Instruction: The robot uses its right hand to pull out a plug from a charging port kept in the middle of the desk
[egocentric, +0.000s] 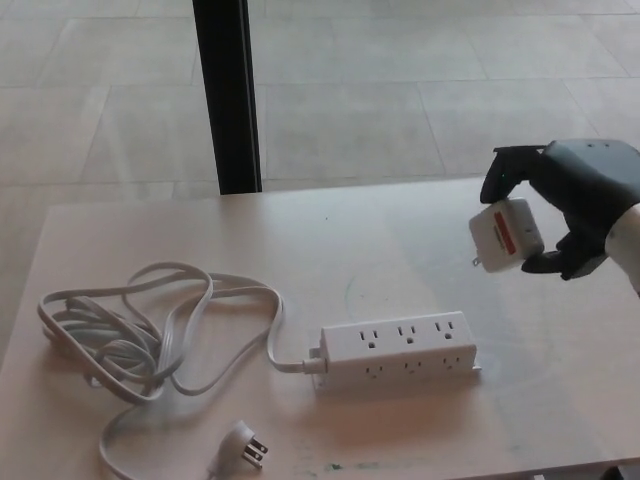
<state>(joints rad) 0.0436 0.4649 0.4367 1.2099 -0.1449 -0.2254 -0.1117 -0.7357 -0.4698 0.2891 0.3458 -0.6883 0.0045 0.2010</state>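
Lower centre of frame: white plastic six-outlet power strip (398, 349) flat on pale desk (180, 225), every socket vacant, coiled white cord (130, 335) trailing left. Right of frame, above and clear of strip: small white boxy plug adapter with red label (505, 236), pinched across its faces by black right hand (572, 200), fingers closed. Probably light, rigid, smooth-sided; firm side grip advisable.

Right hand (575, 205) cut off by right edge.
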